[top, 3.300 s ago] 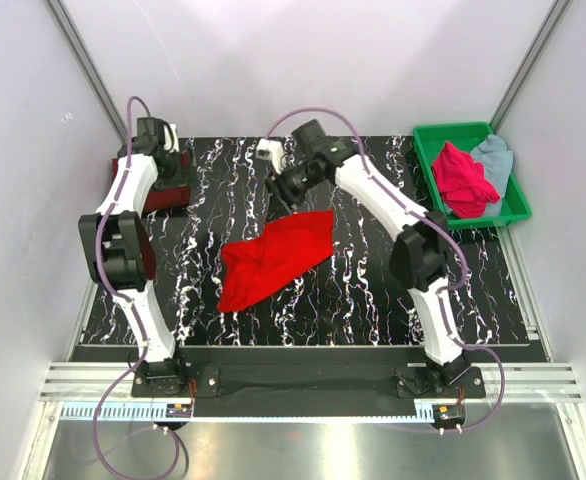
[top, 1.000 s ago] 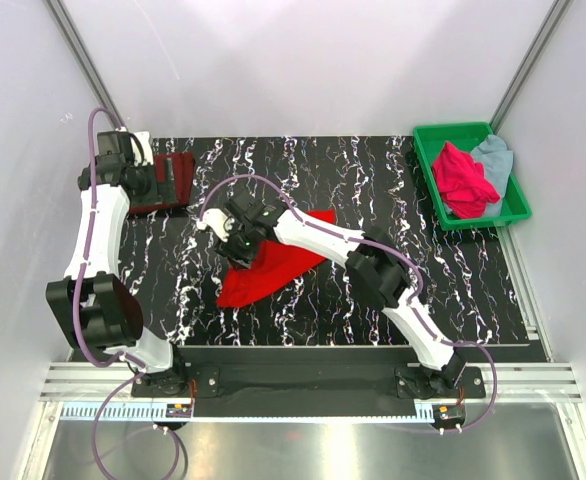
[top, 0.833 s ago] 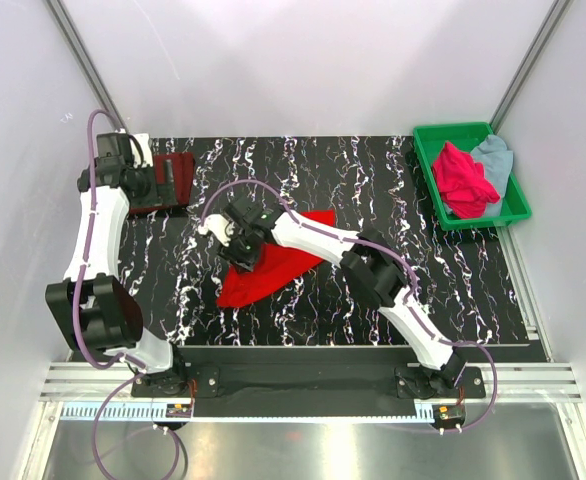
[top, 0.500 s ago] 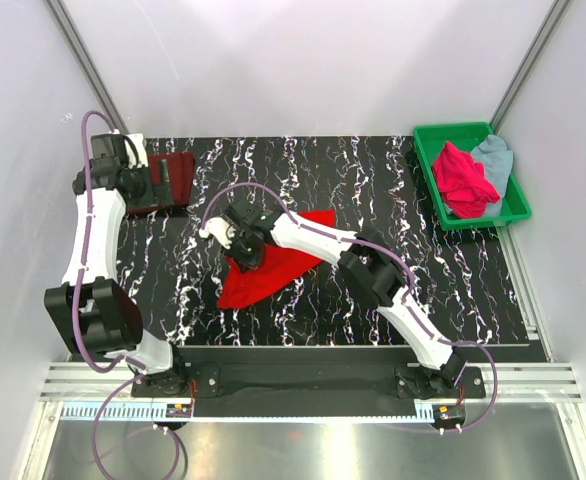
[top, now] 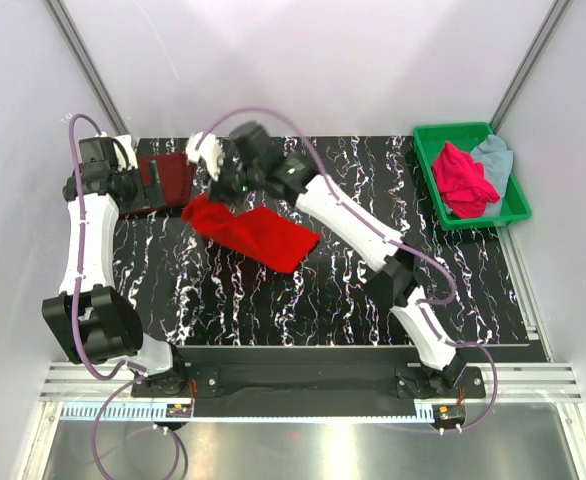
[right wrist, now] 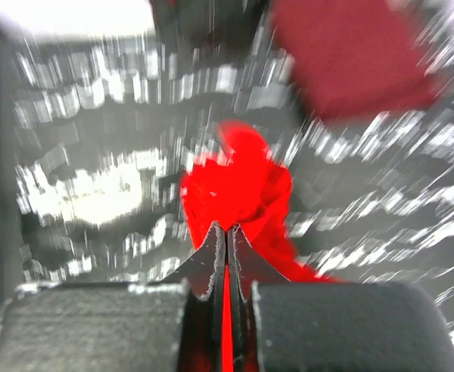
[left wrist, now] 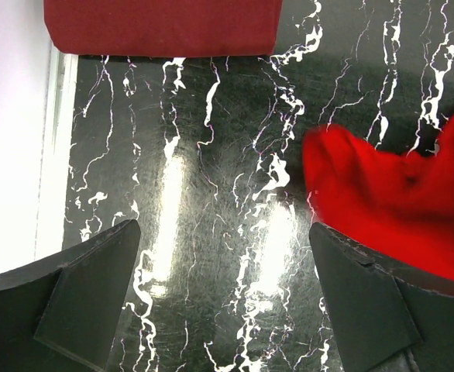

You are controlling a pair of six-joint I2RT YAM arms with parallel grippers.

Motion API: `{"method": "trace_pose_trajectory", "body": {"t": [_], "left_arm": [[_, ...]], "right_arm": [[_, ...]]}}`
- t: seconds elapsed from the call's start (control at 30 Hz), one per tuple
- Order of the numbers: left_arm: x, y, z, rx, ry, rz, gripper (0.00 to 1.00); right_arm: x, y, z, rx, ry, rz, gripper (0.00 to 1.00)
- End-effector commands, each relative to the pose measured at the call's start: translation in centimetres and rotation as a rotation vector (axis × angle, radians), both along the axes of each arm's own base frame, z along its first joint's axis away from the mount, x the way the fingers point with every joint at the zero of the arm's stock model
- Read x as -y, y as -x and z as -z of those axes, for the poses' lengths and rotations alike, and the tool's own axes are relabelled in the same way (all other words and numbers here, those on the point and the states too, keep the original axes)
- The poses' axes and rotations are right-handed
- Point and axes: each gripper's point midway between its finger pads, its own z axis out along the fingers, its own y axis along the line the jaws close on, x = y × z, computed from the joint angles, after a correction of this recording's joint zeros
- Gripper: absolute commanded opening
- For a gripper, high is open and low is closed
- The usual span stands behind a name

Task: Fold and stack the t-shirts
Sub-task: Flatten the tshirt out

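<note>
Overhead and wrist views of the worktop (top: 473, 280), a black slab veined with white marbling. The right hand (top: 221, 190) is shown clenched on a bunched fold of the bright red t-shirt (top: 263, 235); in the blurred right wrist view the two dark fingers (right wrist: 204, 260) are pressed together with red cloth pinched between them. The rest of this soft, creased garment is spread in an elongated, crumpled strip towards the middle of the worktop. The left hand (top: 145, 183) is held released, its wedge-shaped fingers (left wrist: 80, 302) spread wide with nothing between them, above bare worktop. The dark maroon t-shirt (top: 171, 178) is seen folded into a flat, straight-edged rectangle at the far left corner. The magenta-pink t-shirt (top: 463, 180) and grey-blue t-shirt (top: 495, 158) are heaped, unfolded, in the green plastic tray (top: 443, 132) at the far right
</note>
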Motion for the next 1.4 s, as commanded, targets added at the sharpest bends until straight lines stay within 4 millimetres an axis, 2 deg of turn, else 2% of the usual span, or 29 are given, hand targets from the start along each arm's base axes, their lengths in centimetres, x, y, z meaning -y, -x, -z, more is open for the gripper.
{"method": "trace_pose_trajectory", "body": {"t": [0.0, 0.03, 0.1, 0.17, 0.2, 0.23, 0.27, 0.3, 0.33, 0.47, 0.5, 0.53, 0.57, 0.6, 0.63, 0.67, 0.7, 0.73, 0.77, 0.87, 0.9, 0.93, 0.97, 1.0, 1.13, 1.2, 1.23, 1.3, 1.37], "left_arm": [[0.3, -0.1, -1.0, 0.037, 0.01, 0.005, 0.98], [0.3, -0.2, -1.1, 0.042, 0.011, 0.01, 0.97], [0.4, -0.4, -1.0, 0.04, 0.021, 0.016, 0.97], [0.6, -0.6, -0.9, 0.036, 0.036, 0.017, 0.97], [0.7, -0.9, -0.7, 0.034, 0.043, 0.019, 0.97], [0.8, -1.0, -0.6, 0.034, 0.049, 0.021, 0.97], [0.8, -1.1, -0.5, 0.035, 0.052, 0.023, 0.97], [0.8, -1.2, -0.4, 0.034, 0.055, 0.025, 0.97], [0.9, -1.2, -0.2, 0.032, 0.059, 0.029, 0.96], [1.2, -1.4, 0.0, 0.028, 0.072, 0.039, 0.96], [1.1, -1.5, 0.2, 0.025, 0.075, 0.04, 0.96], [1.1, -1.5, 0.1, 0.024, 0.074, 0.039, 0.96], [1.2, -1.6, 0.2, 0.023, 0.077, 0.042, 0.96], [1.2, -1.7, 0.4, 0.019, 0.08, 0.042, 0.96], [1.2, -1.8, 0.4, 0.018, 0.08, 0.043, 0.96], [1.2, -1.9, 0.5, 0.016, 0.081, 0.042, 0.96], [1.1, -2.0, 0.5, 0.015, 0.083, 0.043, 0.96], [1.3, -2.0, 0.4, 0.017, 0.099, 0.025, 0.96], [1.3, -2.0, 0.5, 0.015, 0.101, 0.026, 0.96], [1.4, -2.0, 0.7, 0.013, 0.109, 0.028, 0.96], [1.4, -1.9, 0.8, 0.011, 0.108, 0.026, 0.96], [1.4, -1.9, 0.9, 0.011, 0.108, 0.026, 0.96], [1.4, -1.9, 0.9, 0.008, 0.109, 0.025, 0.96], [1.5, -1.8, 1.0, 0.007, 0.109, 0.026, 0.96], [1.4, -1.7, 1.0, 0.003, 0.108, 0.026, 0.96], [1.4, -1.7, 0.8, 0.007, 0.103, 0.026, 0.96], [1.4, -1.8, 0.8, 0.009, 0.103, 0.026, 0.96], [1.3, -1.7, 0.8, 0.008, 0.099, 0.022, 0.96], [1.2, -1.8, 0.7, 0.007, 0.096, 0.022, 0.96]], "right_arm": [[0.4, 2.1, -13.7, 0.105, -0.29, -0.034, 0.0], [1.1, 2.2, -15.3, 0.132, -0.311, -0.027, 0.0], [2.9, 0.9, -15.7, 0.171, -0.289, 0.024, 0.0], [5.6, -0.2, -15.6, 0.154, -0.258, 0.09, 0.0], [7.7, -1.9, -15.3, 0.149, -0.242, 0.142, 0.0], [9.7, -2.3, -16.2, 0.161, -0.24, 0.181, 0.0], [11.3, -3.5, -13.3, 0.146, -0.162, 0.23, 0.0], [12.6, -4.2, -12.5, 0.15, -0.134, 0.266, 0.0], [15.8, -5.6, -11.1, 0.147, -0.089, 0.334, 0.0], [23.4, -10.5, -8.7, 0.18, 0.027, 0.525, 0.0], [24.7, -11.7, -8.2, 0.182, 0.048, 0.558, 0.0], [25.5, -13.2, -6.5, 0.165, 0.083, 0.585, 0.0], [28.0, -15.2, -6.6, 0.185, 0.107, 0.654, 0.0], [29.1, -16.5, -6.2, 0.185, 0.12, 0.688, 0.0], [29.9, -18.4, -3.7, 0.149, 0.154, 0.719, 0.0], [31.7, -19.9, -5.6, 0.164, 0.126, 0.792, 0.0], [32.1, -20.7, -5.9, 0.156, 0.114, 0.818, 0.0], [31.9, -22.2, -8.0, 0.177, 0.043, 0.853, 0.0], [31.8, -22.0, -8.6, 0.162, 0.029, 0.854, 0.0], [28.9, -21.7, -12.0, 0.205, -0.099, 0.81, 0.0], [27.1, -19.9, -14.4, 0.237, -0.14, 0.76, 0.0], [24.9, -18.9, -12.3, 0.203, -0.111, 0.673, 0.0], [23.4, -18.1, -13.1, 0.228, -0.135, 0.628, 0.0], [20.6, -16.0, -13.0, 0.219, -0.141, 0.548, 0.0], [15.3, -9.8, -13.7, 0.104, -0.212, 0.335, 0.0], [13.6, -8.2, -14.1, 0.073, -0.238, 0.276, 0.0], [12.5, -6.8, -15.3, 0.075, -0.27, 0.223, 0.0], [11.4, -5.8, -16.4, 0.067, -0.309, 0.17, 0.0], [10.7, -3.9, -19.6, 0.065, -0.395, 0.096, 0.0]]}}
